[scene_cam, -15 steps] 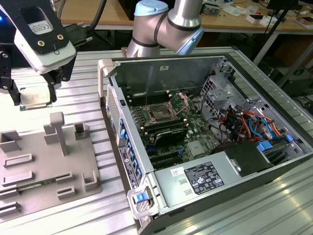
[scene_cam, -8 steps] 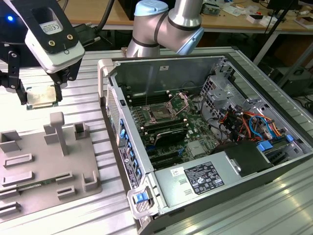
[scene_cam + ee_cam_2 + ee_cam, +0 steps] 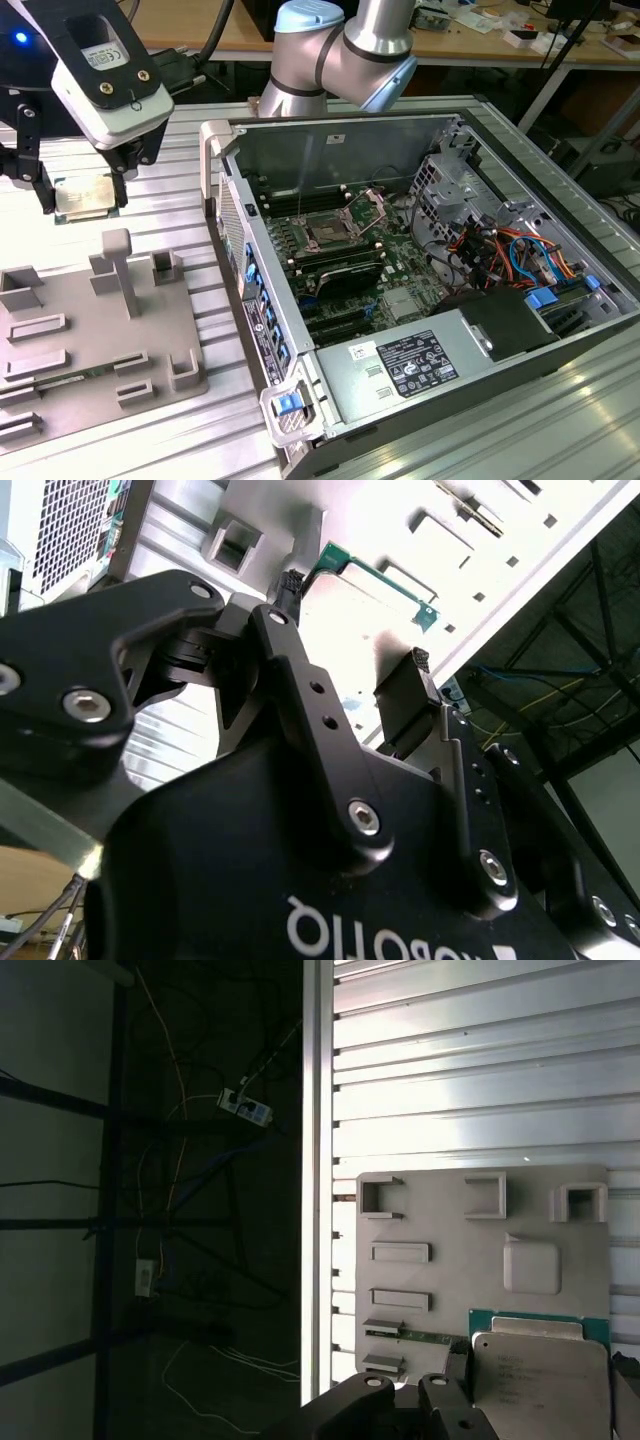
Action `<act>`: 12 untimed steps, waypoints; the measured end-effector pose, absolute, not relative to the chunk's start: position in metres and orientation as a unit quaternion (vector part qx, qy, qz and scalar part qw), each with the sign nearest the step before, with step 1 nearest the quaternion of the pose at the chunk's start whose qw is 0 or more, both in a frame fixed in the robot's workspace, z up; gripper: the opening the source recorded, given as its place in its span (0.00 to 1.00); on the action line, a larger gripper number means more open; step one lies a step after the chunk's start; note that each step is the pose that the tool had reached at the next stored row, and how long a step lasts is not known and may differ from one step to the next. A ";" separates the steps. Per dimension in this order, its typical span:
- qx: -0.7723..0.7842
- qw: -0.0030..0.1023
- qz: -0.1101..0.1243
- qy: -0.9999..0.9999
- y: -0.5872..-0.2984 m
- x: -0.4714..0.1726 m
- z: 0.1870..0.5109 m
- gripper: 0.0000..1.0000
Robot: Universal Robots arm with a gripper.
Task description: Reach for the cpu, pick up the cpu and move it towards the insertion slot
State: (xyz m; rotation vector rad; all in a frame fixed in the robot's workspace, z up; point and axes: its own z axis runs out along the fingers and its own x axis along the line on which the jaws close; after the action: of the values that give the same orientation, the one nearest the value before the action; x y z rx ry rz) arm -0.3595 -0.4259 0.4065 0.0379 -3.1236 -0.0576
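Observation:
In the exterior view my gripper point(image 3: 83, 200) hangs at the far left, above the slatted table, shut on the cpu point(image 3: 88, 190). The chip is a flat silvery square held level between the two black fingers, clear of the grey tray below it. In the first wrist view the cpu point(image 3: 540, 1385) shows its metal top and green rim, with a finger point(image 3: 457, 1360) against its edge. In the second wrist view the fingertips point(image 3: 420, 665) clamp the chip's green edge point(image 3: 372, 570). The insertion slot point(image 3: 330, 233), with its bracket raised, lies on the green board inside the open computer case, well to the exterior view's right of the gripper.
A grey plastic tray point(image 3: 95, 350) with raised blocks and a post point(image 3: 118, 270) lies under the gripper. The case wall point(image 3: 225, 190) stands between gripper and board. Inside are black memory slots point(image 3: 335, 270), a labelled white box point(image 3: 410, 365) and cables point(image 3: 500, 250). The table edge point(image 3: 318, 1160) drops off beside the tray.

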 end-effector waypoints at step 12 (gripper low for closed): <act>0.012 0.009 -0.018 -1.000 -0.426 -0.349 0.406 0.55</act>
State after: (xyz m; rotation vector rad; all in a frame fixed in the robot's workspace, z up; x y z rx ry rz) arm -0.3491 -0.4259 0.4062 0.0381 -3.1237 -0.0578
